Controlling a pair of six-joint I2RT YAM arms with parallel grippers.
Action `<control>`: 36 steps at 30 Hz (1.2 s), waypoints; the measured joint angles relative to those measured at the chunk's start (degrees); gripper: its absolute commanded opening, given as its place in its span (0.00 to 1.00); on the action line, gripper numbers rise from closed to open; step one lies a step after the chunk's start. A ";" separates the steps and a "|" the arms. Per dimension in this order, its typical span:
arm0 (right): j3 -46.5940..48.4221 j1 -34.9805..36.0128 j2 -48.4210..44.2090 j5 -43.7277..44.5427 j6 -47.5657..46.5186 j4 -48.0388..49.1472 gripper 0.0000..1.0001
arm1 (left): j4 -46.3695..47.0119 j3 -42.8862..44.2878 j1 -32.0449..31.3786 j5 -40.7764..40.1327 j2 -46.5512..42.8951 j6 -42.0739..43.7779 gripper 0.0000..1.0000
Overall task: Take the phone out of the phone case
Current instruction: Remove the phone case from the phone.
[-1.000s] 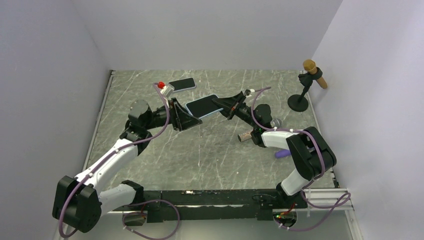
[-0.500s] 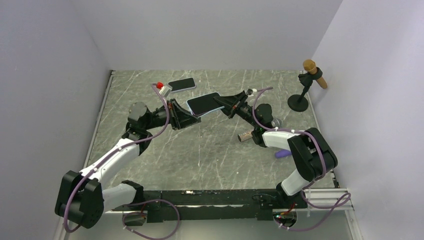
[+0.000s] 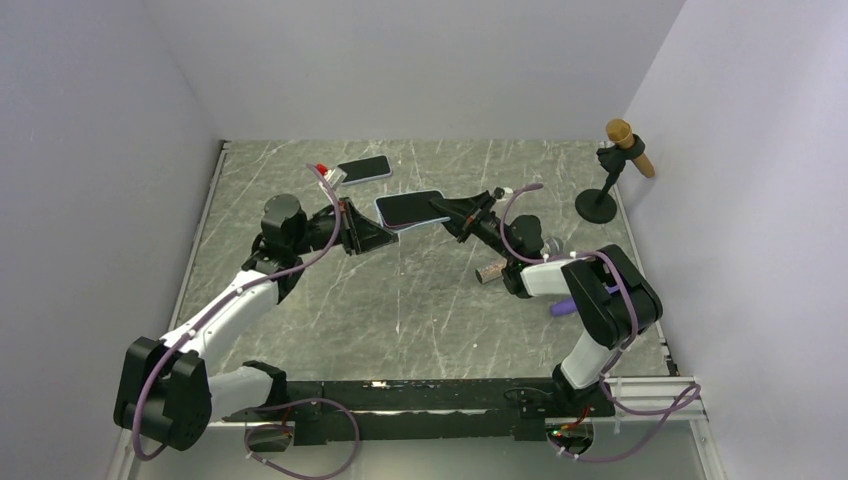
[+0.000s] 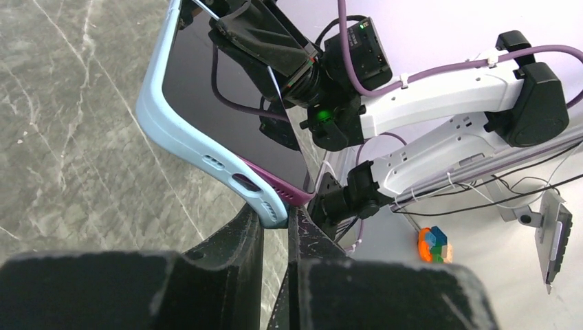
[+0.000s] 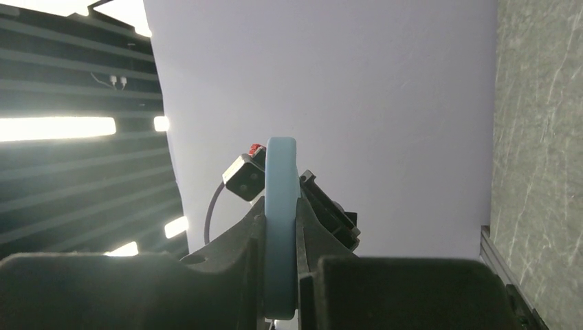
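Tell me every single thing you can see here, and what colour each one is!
Phone case: one, light blue, held up above the table between both grippers.
Phone: one, dark screen with a purple edge, inside that case.
Second phone: one, dark screen, lying flat at the far side of the table.
Microphone: one, brown, on a black stand at the far right.
Small cylinder: one, brownish, on the table by the right arm.
Purple thing: one, on the table near the right arm; too small to name.
Table: one, grey marbled.
Left gripper: one, black, shut on a corner of the phone case.
Right gripper: one, black, shut on the case's other end.
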 measured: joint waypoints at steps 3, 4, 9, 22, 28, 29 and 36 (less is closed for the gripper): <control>0.00 -0.24 0.07 -0.15 0.00 0.33 0.00 | -2.43 1.14 -0.02 -0.37 0.00 1.11 0.00; 0.04 -0.28 0.07 -0.20 0.02 0.50 0.00 | -3.04 1.77 -0.02 -0.42 0.00 1.49 0.00; 1.01 -1.42 -0.52 -1.60 -2.73 -0.42 0.00 | -4.48 2.80 -0.17 -0.55 -0.02 3.02 0.36; 1.70 -12.70 -17.97 -10.23 -23.78 -22.84 0.00 | 2.60 2.64 0.96 -3.02 -4.00 5.35 0.92; 9.35 -16.65 -23.71 -14.67 -40.35 -43.89 0.00 | 3.04 2.71 1.25 -1.99 -2.21 4.17 0.86; 11.34 -17.07 -24.24 -15.76 -43.17 -47.19 0.00 | 3.45 2.80 1.29 -1.14 -0.96 3.65 0.87; 19.37 -17.35 -24.83 -23.65 -54.05 -58.27 0.00 | 9.68 4.96 0.09 7.23 8.81 -3.63 0.98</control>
